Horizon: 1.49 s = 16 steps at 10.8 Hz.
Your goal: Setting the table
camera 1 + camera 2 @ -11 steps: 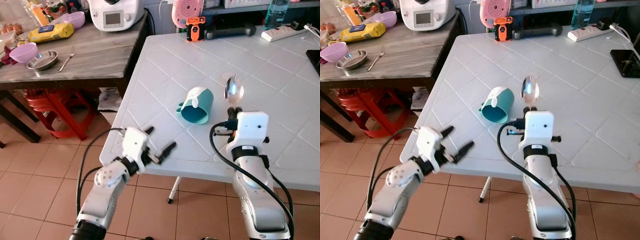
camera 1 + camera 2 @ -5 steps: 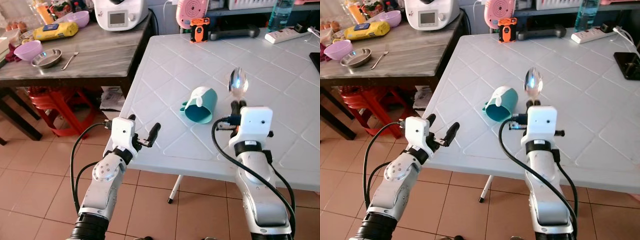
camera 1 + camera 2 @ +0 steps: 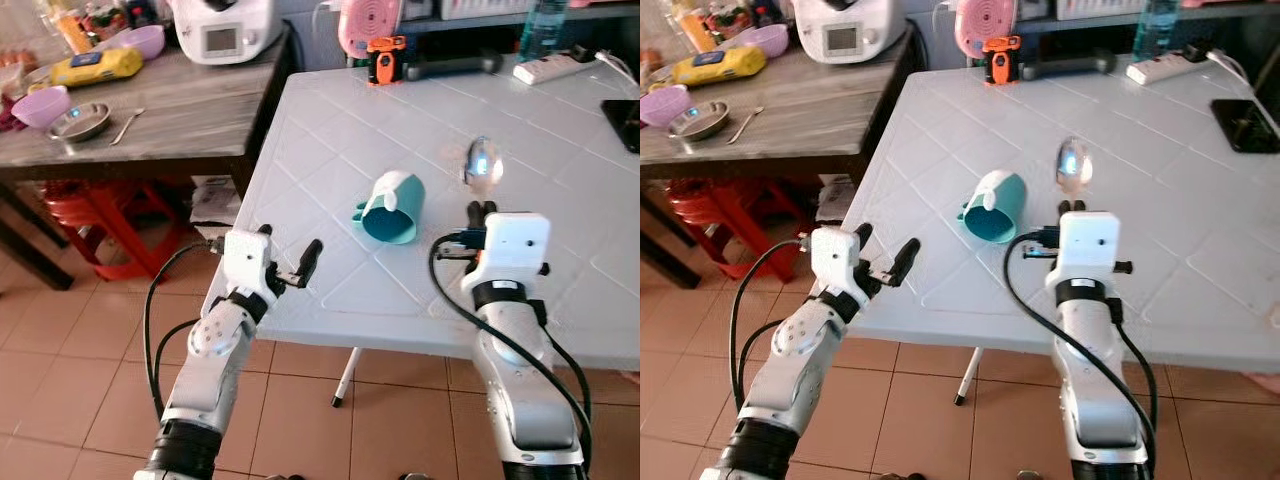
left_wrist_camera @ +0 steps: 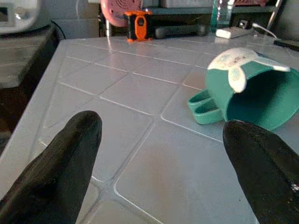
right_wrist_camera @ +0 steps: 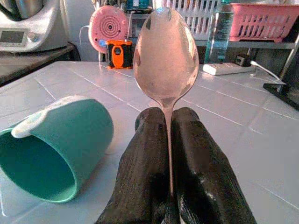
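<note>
— On the white plastic table [image 3: 560,160], moulded with a diamond grid, where is the cup?

— Roughly mid-table. It is a teal plastic mug [image 3: 394,208] with a white rabbit-ear trim at the rim, tipped on its side. Its open mouth faces the near edge and the robot's left side, its double-loop handle rests on the tabletop, and its long axis runs from the near left corner toward the far right.

— And the spoon?

— The polished metal spoon [image 5: 164,56] is clamped by its thin stem between the two black fingers [image 5: 145,172] of the right gripper [image 3: 479,211]. The bowl stands upright above them, just beside the mug on its right.

— What about the other arm?

— The left gripper [image 3: 290,266] hovers at the near left corner of the table with its fingers spread wide and nothing between them. From it the mug lies ahead and to the right, mouth turned partly toward it.

— So which arm takes the mug?

— My judgement: the left. It is free and faces the handle and rim, while the right is occupied. The mug looks smooth, light and rigid, likely to roll or skid if nudged. Setting the spoon flat beside the mug seems an equally plausible next step.

— Anything else nearby?

— A dark wooden side table [image 3: 190,100] left of the white one carries a purple bowl [image 3: 42,104] and a steel dish [image 3: 82,120].
</note>
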### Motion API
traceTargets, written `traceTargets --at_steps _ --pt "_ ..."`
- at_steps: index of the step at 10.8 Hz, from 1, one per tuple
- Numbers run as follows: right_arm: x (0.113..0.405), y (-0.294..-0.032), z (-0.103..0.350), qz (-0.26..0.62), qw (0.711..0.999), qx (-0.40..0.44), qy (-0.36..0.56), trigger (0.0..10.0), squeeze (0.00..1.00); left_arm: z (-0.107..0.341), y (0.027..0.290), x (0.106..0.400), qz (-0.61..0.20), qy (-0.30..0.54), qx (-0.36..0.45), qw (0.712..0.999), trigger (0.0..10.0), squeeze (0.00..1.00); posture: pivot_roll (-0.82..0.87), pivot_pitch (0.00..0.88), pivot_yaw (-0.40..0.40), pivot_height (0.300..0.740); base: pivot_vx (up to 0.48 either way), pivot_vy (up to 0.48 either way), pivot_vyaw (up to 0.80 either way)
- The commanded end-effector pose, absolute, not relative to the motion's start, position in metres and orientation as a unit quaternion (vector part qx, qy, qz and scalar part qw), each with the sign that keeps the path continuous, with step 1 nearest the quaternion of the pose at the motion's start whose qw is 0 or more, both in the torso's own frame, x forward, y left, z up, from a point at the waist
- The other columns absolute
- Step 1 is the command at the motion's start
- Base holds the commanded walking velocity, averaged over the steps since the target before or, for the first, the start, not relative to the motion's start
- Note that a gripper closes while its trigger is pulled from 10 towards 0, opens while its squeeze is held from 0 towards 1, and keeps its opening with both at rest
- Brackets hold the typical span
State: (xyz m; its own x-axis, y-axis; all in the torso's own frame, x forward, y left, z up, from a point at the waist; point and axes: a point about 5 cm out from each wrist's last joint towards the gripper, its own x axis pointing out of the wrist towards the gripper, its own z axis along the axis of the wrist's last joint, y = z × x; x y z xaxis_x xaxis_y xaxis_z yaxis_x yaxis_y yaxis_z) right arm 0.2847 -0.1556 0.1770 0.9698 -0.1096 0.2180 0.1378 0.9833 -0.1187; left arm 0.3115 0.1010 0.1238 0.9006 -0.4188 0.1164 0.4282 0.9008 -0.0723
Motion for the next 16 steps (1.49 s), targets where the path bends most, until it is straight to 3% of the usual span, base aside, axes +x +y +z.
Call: traceTargets --at_steps 1,16 --pt "0.286 -0.15 0.18 -0.056 0.991 -0.058 -0.11 10.0 0.0 0.121 0.107 0.312 -0.214 -0.044 -0.044 0.975 10.0 0.0 -0.13 0.083 0.137 0.74 0.0 0.3 0.0" --pt "0.289 -0.148 0.181 -0.057 0.99 -0.054 -0.117 10.0 0.0 0.12 0.096 0.313 -0.235 -0.053 -0.037 0.97 10.0 0.0 -0.14 0.07 0.148 0.74 0.0 0.396 0.0"
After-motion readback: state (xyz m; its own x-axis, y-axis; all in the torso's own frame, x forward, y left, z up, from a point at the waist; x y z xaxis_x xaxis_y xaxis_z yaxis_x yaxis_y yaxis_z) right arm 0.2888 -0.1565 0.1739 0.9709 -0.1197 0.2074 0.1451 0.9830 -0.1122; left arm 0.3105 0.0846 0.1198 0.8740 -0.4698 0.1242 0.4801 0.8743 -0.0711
